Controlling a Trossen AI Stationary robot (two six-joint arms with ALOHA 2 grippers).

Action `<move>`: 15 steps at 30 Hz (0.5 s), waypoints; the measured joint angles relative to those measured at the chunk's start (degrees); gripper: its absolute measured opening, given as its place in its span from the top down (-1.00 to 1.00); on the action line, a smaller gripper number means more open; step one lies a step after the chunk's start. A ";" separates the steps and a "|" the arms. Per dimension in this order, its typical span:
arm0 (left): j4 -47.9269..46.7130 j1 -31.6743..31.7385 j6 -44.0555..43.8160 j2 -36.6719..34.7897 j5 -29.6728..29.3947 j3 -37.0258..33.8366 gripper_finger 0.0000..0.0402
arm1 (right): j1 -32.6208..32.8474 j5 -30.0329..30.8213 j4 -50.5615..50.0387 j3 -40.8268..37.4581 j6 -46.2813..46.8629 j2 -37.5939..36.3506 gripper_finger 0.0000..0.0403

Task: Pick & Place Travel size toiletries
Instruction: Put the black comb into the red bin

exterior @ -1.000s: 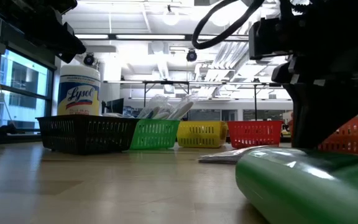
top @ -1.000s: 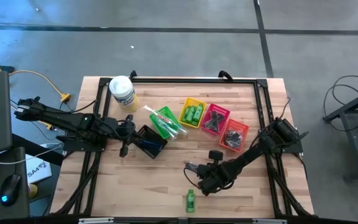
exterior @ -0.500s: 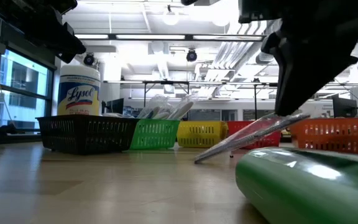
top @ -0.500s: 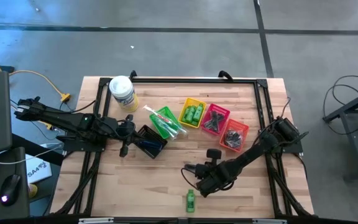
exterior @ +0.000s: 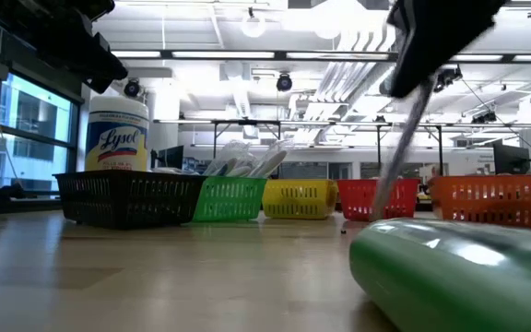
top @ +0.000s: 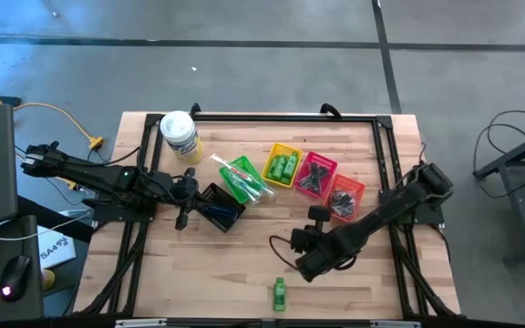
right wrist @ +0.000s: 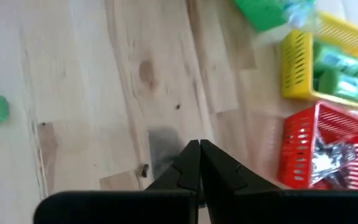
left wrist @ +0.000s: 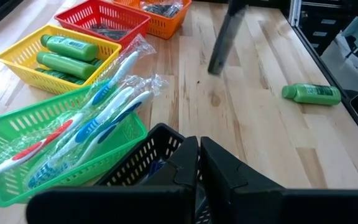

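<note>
My right gripper (top: pixel 283 244) hovers above the table's near middle, shut on a thin flat dark comb (exterior: pixel 399 152), which also shows in the left wrist view as a dark comb (left wrist: pixel 225 37). A green mini bottle (top: pixel 280 293) lies on its side near the front edge, close in the low view (exterior: pixel 459 272). My left gripper (left wrist: pixel 199 142) is shut with nothing in it, and waits over the black basket (top: pixel 221 205) at the left. My right gripper pinches the comb's upper end (exterior: pixel 419 92) between its two fingers, which slant down from the table's right. The comb hangs steeply below them, and its lower end (exterior: pixel 381 210) is close over the table. Whether that end touches the wood, I cannot tell.
A row of small baskets crosses the middle: green (top: pixel 242 178) with wrapped toothbrushes, yellow (top: pixel 283 164) with green bottles, red (top: pixel 315 173) and orange (top: pixel 343 198). A white-lidded tub (top: pixel 180 135) stands at the far left. Bare wood lies between the baskets and the front edge.
My right gripper has risen, staying shut. The comb lay flat on the table, then tilted with its far end up and its other end on the wood, and now hangs steeply from the fingers.
</note>
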 joint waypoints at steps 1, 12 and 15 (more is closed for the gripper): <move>0.04 0.01 0.00 -0.02 -0.01 0.00 0.91 | -0.02 0.12 -0.05 0.00 -0.29 -0.85 0.98; 0.00 0.00 0.01 -0.01 0.00 0.00 0.91 | -5.05 2.94 -5.27 0.00 -5.76 -6.07 0.98; -0.09 -0.01 0.02 -0.02 0.00 0.00 0.91 | -7.44 4.77 -6.27 0.00 -7.03 -8.02 0.98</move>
